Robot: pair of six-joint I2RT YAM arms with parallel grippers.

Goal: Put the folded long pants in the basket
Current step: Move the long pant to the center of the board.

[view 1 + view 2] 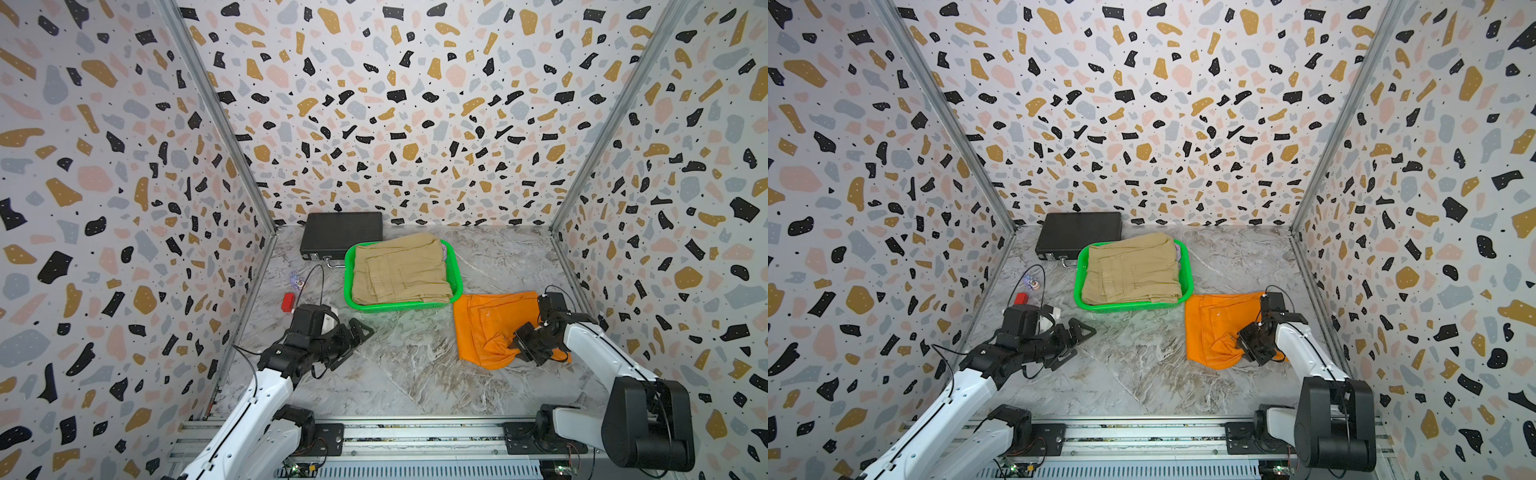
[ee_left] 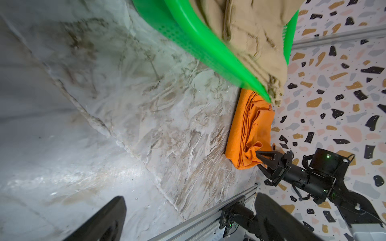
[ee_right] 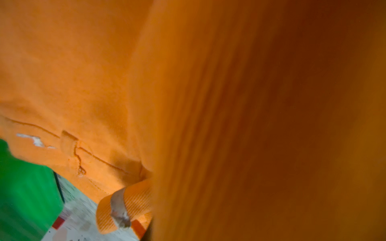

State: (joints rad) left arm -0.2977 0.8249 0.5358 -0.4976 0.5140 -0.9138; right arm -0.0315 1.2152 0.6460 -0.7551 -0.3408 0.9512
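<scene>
Here, right hand (image 2: 258,157) pinches orange pants (image 1: 482,324) at edge.

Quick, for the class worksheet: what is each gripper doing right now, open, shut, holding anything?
Left gripper: open, holding nothing.
Right gripper: shut on the near edge of the orange pants.

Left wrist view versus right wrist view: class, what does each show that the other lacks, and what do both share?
Only the left wrist view shows the khaki pants in the green basket and the right gripper, its jaws pinching the orange pants. Only the right wrist view shows those pants' seam and ribbed band close up. Both show orange pants, green basket and marble tabletop.
</scene>
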